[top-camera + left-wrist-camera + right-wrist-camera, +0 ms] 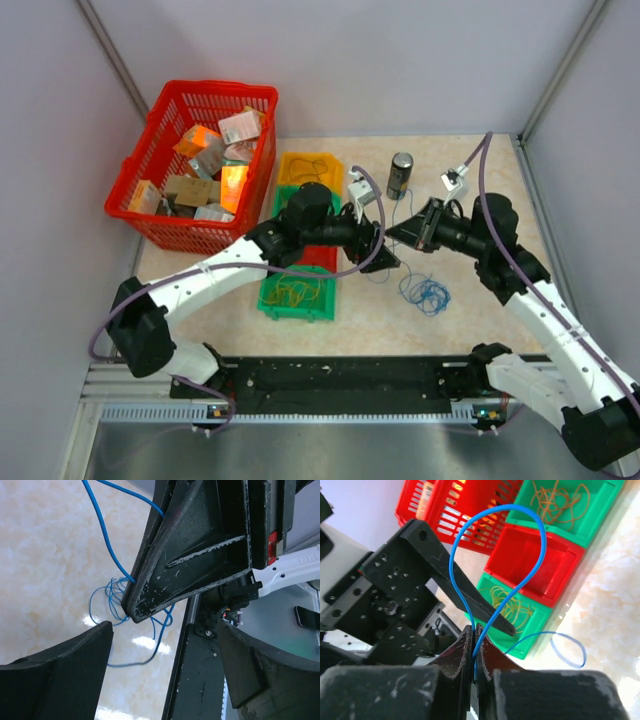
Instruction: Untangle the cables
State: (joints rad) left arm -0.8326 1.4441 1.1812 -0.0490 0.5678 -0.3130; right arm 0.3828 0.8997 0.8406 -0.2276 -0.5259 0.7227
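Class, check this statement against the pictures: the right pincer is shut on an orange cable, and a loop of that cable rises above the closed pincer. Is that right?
Not quite. The cable held in the right pincer is blue, not orange, as the right wrist view shows. The rest stands: the pincer is shut on it, and a loop of the cable rises above the closed pincer.

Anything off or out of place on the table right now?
Nothing spilled or broken. Only the blue cable looks messy: a tangled heap on the bare table, with one loop raised and pinched in the right gripper, jaws shut. The can stands upright.
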